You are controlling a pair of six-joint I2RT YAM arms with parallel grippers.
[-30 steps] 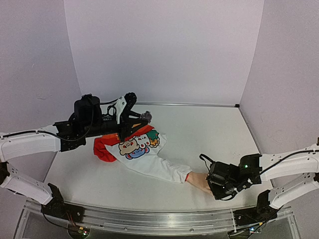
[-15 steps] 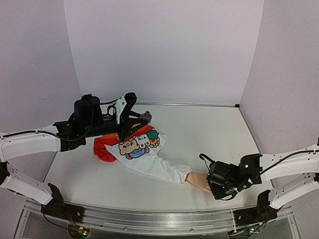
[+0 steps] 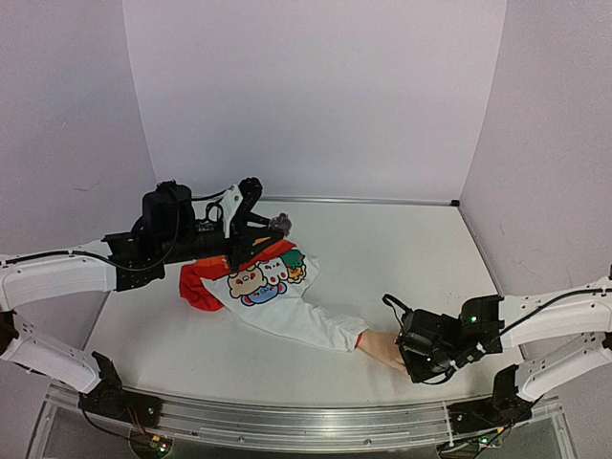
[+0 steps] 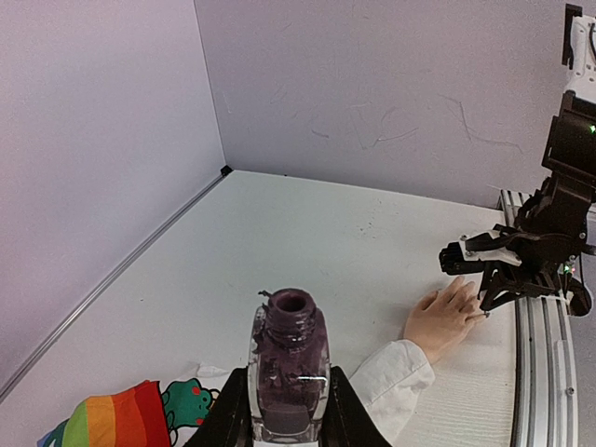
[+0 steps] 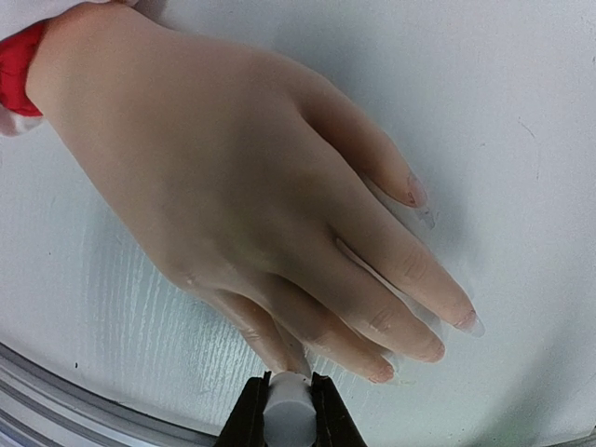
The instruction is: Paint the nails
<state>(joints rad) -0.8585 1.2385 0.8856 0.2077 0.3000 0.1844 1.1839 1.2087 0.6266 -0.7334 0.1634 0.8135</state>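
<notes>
Right claw, clamped on the white brush cap, sits at the mannequin hand near-right on the desk, nails just beyond its tip; left claw holds the polish bottle, well apart.

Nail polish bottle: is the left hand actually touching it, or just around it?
Touching. In the left wrist view, the left hand has both fingers pressed flush against the sides of the open nail polish bottle, no gap.
</notes>
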